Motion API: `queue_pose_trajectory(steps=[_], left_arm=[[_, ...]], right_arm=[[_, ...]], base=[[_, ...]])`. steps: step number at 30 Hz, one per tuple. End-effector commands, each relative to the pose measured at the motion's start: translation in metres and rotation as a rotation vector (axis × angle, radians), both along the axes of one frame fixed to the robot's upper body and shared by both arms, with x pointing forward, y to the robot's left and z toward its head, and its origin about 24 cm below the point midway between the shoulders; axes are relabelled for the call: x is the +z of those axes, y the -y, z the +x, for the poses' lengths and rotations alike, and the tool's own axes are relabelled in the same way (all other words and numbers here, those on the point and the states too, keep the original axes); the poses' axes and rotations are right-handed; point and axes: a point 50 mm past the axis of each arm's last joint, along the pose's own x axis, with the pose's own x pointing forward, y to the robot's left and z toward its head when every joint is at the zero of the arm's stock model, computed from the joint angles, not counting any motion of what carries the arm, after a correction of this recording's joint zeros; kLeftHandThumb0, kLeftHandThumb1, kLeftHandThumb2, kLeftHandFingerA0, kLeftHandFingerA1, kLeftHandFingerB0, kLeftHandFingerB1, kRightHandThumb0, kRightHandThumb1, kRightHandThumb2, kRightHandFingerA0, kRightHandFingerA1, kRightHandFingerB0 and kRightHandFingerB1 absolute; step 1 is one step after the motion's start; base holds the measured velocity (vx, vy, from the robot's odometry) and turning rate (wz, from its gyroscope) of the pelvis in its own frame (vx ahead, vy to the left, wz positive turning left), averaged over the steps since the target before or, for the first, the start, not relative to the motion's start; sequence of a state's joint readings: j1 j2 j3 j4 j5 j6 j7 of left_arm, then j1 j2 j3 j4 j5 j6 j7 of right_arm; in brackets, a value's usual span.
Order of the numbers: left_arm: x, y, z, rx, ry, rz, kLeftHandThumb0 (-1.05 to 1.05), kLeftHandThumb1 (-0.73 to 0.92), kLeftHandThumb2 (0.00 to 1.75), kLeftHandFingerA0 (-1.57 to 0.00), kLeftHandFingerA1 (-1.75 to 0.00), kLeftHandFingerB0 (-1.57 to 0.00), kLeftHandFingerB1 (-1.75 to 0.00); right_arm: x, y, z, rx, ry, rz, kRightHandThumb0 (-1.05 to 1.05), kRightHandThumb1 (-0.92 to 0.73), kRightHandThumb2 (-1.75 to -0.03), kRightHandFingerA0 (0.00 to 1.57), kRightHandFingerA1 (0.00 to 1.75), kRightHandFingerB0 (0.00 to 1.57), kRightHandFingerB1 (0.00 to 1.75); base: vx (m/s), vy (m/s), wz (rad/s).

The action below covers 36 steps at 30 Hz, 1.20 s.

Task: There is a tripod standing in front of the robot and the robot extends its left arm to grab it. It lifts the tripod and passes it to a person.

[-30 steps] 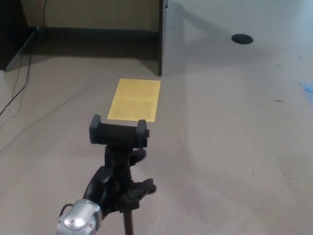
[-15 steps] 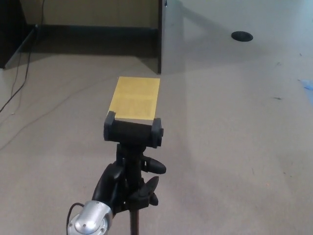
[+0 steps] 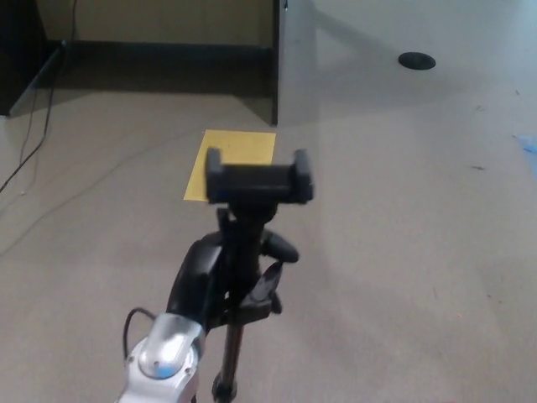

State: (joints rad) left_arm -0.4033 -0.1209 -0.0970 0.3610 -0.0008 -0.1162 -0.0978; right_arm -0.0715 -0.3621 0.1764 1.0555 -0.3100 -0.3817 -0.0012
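Cable: a thin dark cable [image 3: 33, 126] is trailing across the grey carpet floor [image 3: 403, 252] at the far left.
Left hand: the black left hand [image 3: 220, 273], on a silver wrist [image 3: 164, 361], is reaching in from the lower left and is wrapping its thick fingers [image 3: 277, 245] around the stem of the black tripod [image 3: 248, 243], gripping it just under the head.
Tripod: its wide black phone clamp [image 3: 259, 179] is sitting level on top, and its thin pole is running down to the bottom edge; its feet are out of frame.
Yellow sheet: a flat yellow rectangular sheet [image 3: 235, 148] is lying on the floor behind the clamp, partly hidden by it.
Panel: a grey upright panel [image 3: 289, 59] is standing beyond the sheet.
Floor disc: a small dark round disc [image 3: 416, 60] is lying at the upper right.
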Motion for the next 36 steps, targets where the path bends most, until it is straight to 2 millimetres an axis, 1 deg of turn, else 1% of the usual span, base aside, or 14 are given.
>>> queue_pose_trajectory(steps=[1, 6, 11, 12, 13, 14, 15, 16, 20, 21, 28, 34, 35, 36], left_arm=[[0.052, 0.027, 0.006, -0.068, 0.165, -0.017, 0.04, 0.77, 0.85, -1.08, -1.36, -0.84, -1.14], [0.085, 0.05, 0.005, -0.174, 0.193, -0.059, -0.01, 0.8, 0.81, -1.02, -1.4, -0.8, -1.18], [0.115, 0.069, 0.006, -0.229, 0.3, 0.003, -0.11, 0.71, 0.87, -1.14, -1.29, -0.88, -1.12], [0.13, 0.079, 0.005, -0.269, 0.307, -0.021, -0.09, 0.6, 1.11, -1.21, -1.19, -0.94, -1.03], [0.131, 0.08, 0.005, -0.269, 0.309, -0.02, -0.09, 0.6, 1.11, -1.21, -1.19, -0.94, -1.03], [0.138, 0.085, 0.005, -0.287, 0.322, -0.019, -0.14, 0.67, 0.92, -1.15, -1.3, -0.89, -1.12], [0.141, 0.087, 0.004, -0.297, 0.327, -0.021, -0.15, 0.68, 0.91, -1.14, -1.32, -0.88, -1.14], [0.153, 0.097, 0.0, -0.33, 0.341, -0.026, -0.12, 0.58, 1.08, -1.21, -1.2, -0.93, -1.03], [0.17, 0.117, -0.011, -0.376, 0.354, -0.005, -0.14, 0.57, 1.07, -1.19, -1.19, -0.91, -1.02], [0.172, 0.119, -0.013, -0.384, 0.362, -0.006, -0.14, 0.7, 0.85, -1.08, -1.33, -0.86, -1.11], [0.172, 0.153, -0.035, -0.505, 0.387, 0.011, -0.16, 0.71, 0.81, -1.08, -1.34, -0.85, -1.12], [0.167, 0.184, -0.059, -0.631, 0.357, -0.038, -0.16, 0.67, 0.86, -1.07, -1.34, -0.87, -1.13], [0.166, 0.19, -0.067, -0.651, 0.345, -0.044, -0.18, 0.55, 1.07, -1.19, -1.2, -0.92, -1.03], [0.164, 0.196, -0.076, -0.671, 0.332, -0.052, -0.18, 0.55, 1.07, -1.19, -1.2, -0.92, -1.03]], right_arm=[[0.003, 0.01, -0.003, -0.011, -0.009, -0.016, -0.38, -0.66, -0.61, 0.63, 0.41, 0.53, 0.38], [0.003, 0.01, -0.002, -0.008, -0.007, -0.019, -0.38, -0.67, -0.6, 0.65, 0.41, 0.54, 0.38], [0.006, 0.01, 0.001, 0.0, 0.006, -0.024, -0.38, -0.67, -0.6, 0.66, 0.41, 0.55, 0.38], [0.007, 0.011, 0.003, 0.001, 0.004, -0.025, -0.39, -0.67, -0.6, 0.65, 0.41, 0.53, 0.38], [0.008, 0.011, 0.004, 0.0, 0.008, -0.026, -0.39, -0.67, -0.6, 0.65, 0.41, 0.53, 0.38], [0.008, 0.011, 0.004, -0.003, 0.008, -0.015, -0.39, -0.66, -0.61, 0.64, 0.41, 0.52, 0.37], [0.008, 0.011, 0.004, -0.001, 0.008, -0.014, -0.39, -0.66, -0.61, 0.64, 0.41, 0.53, 0.38], [0.008, 0.012, 0.004, 0.004, 0.007, -0.021, -0.41, -0.67, -0.6, 0.66, 0.41, 0.54, 0.37], [0.009, 0.012, 0.006, 0.006, 0.012, -0.034, -0.41, -0.68, -0.61, 0.68, 0.42, 0.54, 0.37], [0.009, 0.012, 0.007, 0.007, 0.013, -0.035, -0.41, -0.68, -0.61, 0.68, 0.42, 0.54, 0.37], [0.01, 0.011, 0.008, 0.006, 0.018, -0.021, -0.4, -0.68, -0.6, 0.7, 0.42, 0.54, 0.37], [0.011, 0.012, 0.011, -0.011, 0.017, -0.013, -0.37, -0.67, -0.6, 0.7, 0.42, 0.55, 0.38], [0.011, 0.011, 0.012, -0.013, 0.019, -0.013, -0.4, -0.66, -0.61, 0.73, 0.45, 0.55, 0.38], [0.012, 0.011, 0.013, -0.014, 0.022, -0.011, -0.4, -0.66, -0.61, 0.73, 0.45, 0.55, 0.38]], base=[[0.0, 0.0, 0.0], [0.0, 0.0, 0.0], [0.0, 0.0, 0.0], [0.0, 0.0, 0.0], [0.0, 0.0, 0.0], [0.0, 0.0, 0.0], [0.0, 0.0, 0.0], [0.0, 0.0, 0.0], [0.0, 0.0, 0.0], [0.0, 0.0, 0.0], [0.0, 0.0, 0.0], [0.0, 0.0, 0.0], [0.0, 0.0, 0.0], [0.0, 0.0, 0.0]])
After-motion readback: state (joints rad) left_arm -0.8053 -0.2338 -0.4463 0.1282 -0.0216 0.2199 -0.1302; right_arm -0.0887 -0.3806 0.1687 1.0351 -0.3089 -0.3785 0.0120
